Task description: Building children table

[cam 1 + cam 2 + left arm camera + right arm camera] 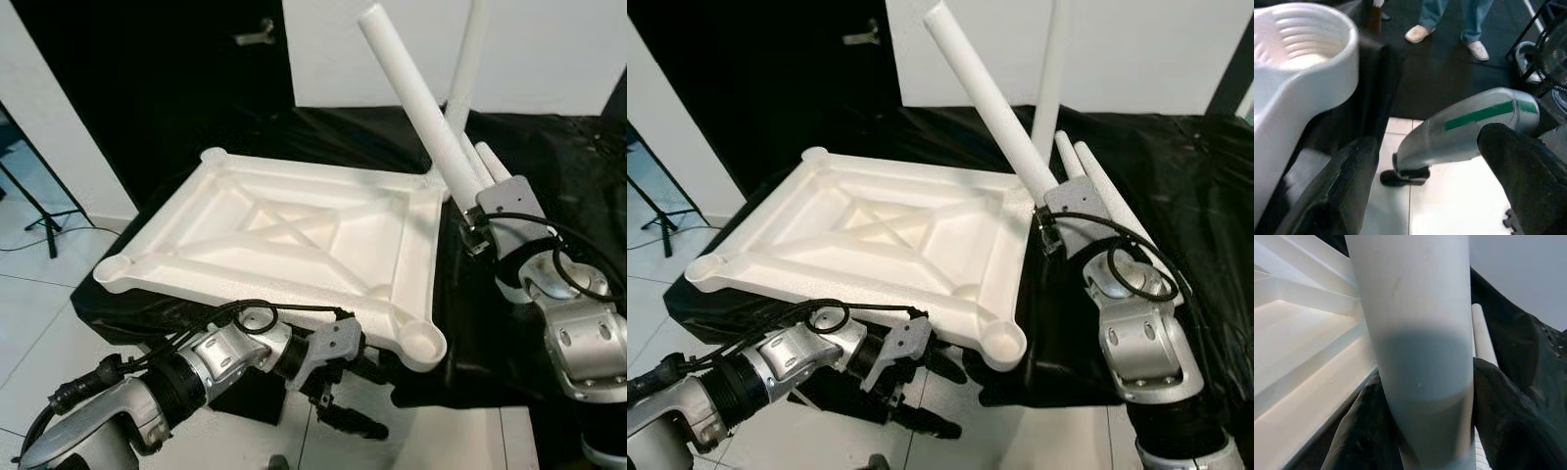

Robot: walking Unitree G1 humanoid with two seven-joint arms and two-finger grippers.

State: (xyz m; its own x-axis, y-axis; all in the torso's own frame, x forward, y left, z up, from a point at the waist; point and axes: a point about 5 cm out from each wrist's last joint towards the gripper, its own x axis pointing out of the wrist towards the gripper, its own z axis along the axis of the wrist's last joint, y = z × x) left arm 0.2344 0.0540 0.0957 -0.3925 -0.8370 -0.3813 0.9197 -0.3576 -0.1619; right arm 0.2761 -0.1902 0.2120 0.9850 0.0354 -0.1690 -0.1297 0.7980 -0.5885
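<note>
With my right gripper (1050, 217) clamped on a tilted leg (988, 98) beside the upside-down tabletop (284, 235), its far corner socket sits nearest, while the left gripper (338, 392) hangs open below.

Head stereo pair: both eyes look forward and down from above, sharing the upturned white tabletop (284, 240) on black cloth (1176, 186) and both arms. Left wrist camera: close beside the tabletop's near corner socket (1300, 39), facing outward over the floor. Right wrist camera: pressed against a white table leg (1418, 333), alongside the tabletop's edge.
</note>
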